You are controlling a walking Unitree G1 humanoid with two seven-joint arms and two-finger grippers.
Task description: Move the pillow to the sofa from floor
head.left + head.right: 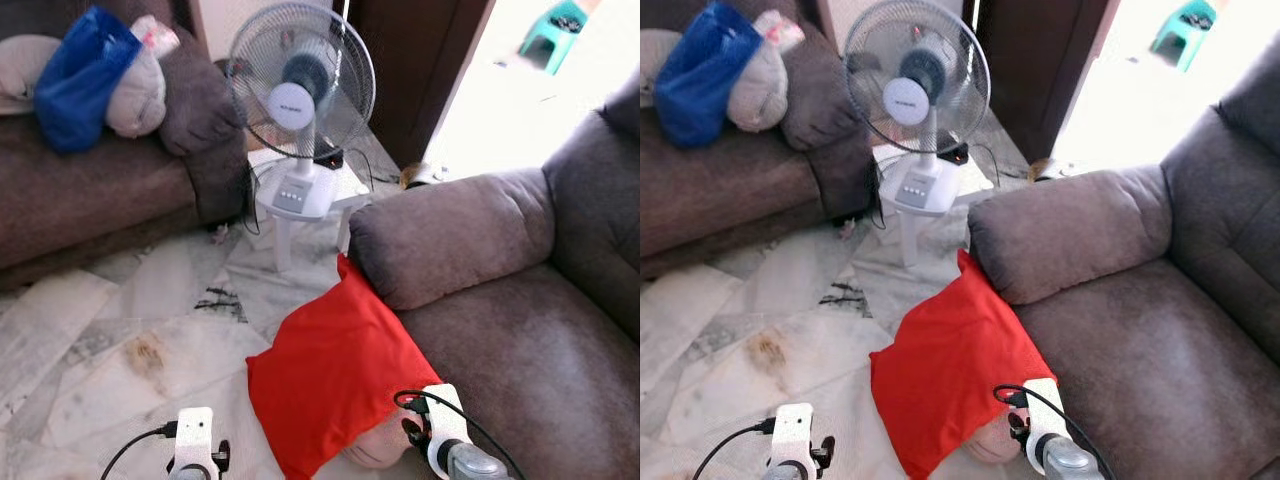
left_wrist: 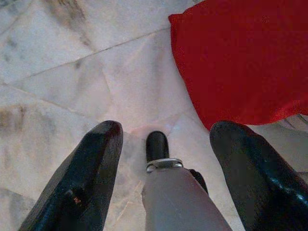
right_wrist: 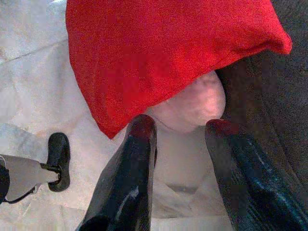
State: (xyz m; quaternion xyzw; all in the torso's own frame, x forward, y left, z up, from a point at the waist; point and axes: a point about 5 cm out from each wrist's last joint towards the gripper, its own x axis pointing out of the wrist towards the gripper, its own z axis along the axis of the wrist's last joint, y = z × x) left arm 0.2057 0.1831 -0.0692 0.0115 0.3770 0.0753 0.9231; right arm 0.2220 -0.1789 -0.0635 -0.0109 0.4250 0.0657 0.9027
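Pillow (image 1: 330, 375), red, lies on the marble floor (image 1: 130, 330), its upper corner leaning against the front of the grey sofa (image 1: 500, 310) on my right, under the armrest. A pale rounded cushion (image 3: 195, 103) pokes out from under its lower edge. On the second sofa (image 1: 90, 190) at far left I see a blue bag (image 1: 80, 75) slumped over a grey pillow (image 1: 140, 95); what the bag contains I cannot tell. Left of the red pillow the floor is bare marble, with a standing fan (image 1: 298, 95) beyond. My right gripper (image 3: 180, 159) hangs over the pillow's lower edge, its 2 fingers spread apart, touching nothing. My left gripper (image 2: 166, 168) hovers over floor just beside the pillow's left corner, fingers likewise spread wide.
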